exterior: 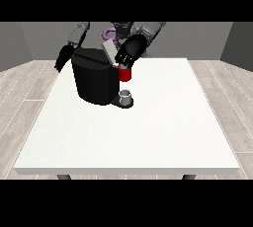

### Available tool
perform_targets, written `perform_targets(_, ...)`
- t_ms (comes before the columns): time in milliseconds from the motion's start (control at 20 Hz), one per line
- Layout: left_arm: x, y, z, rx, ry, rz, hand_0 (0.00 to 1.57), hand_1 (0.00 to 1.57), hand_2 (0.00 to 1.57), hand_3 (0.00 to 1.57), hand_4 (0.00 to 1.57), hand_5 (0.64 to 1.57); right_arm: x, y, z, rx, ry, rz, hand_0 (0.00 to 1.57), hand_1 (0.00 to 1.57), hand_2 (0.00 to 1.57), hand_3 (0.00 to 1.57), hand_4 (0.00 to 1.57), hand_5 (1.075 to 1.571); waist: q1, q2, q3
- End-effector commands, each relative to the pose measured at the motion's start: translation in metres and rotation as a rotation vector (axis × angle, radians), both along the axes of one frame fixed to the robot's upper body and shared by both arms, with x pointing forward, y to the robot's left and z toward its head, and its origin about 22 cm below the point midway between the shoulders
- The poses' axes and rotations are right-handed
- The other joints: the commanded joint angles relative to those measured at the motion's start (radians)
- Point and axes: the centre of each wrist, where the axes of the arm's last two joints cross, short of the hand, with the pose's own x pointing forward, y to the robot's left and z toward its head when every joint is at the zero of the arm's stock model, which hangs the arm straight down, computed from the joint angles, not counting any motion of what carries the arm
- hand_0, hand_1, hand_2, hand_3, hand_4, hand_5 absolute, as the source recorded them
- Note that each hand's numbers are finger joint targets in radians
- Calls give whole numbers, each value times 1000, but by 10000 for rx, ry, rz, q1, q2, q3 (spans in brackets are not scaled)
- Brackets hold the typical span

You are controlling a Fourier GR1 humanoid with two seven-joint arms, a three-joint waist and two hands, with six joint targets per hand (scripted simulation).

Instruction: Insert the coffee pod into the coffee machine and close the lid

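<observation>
Coffee machine (95, 80) stands on the big white flat tabletop (148, 132). It is black, boxy and hard, and looks heavy. Its grey lid (107, 49) tilts up. A red thing at the machine (125, 75) sits in front. A small grey thing (126, 95) rests below. The robot hand at the view's right (131, 49) hovers above; I cannot tell its grip. The robot hand at the view's left (63, 57) hangs down straight, holding nothing. A pod would feel light and smooth; pinch its sides.

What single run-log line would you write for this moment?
machine: black coffee machine on white table | hand at view's right: beside lid | hand at view's left: hanging beside machine | pod: unconfirmed
</observation>
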Motion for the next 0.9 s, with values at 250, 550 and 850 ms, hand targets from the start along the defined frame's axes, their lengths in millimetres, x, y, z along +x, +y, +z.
perform_targets(250, -1, 1, -2, 1046, -627, -137, 1173, 1173, 1170, 1017, 0, 1571, 5, -9, 3, 62, -142, -139, 0, 0, 0, 0, 0, 1571, 173, 422, 2)
perform_targets(550, 1, 8, -9, 368, -1012, 266, 1110, 1110, 1122, 969, 0, 1571, 5, 6, 20, 50, -194, 305, 0, 0, 0, 0, 0, 1571, -215, 445, -3)
perform_targets(850, 0, 2, 1, -34, -1494, -124, 1247, 1247, 1210, 954, 0, 1571, -3, 2, -4, 18, -300, 44, 0, 0, 0, 0, 144, 1571, -266, 511, 2)
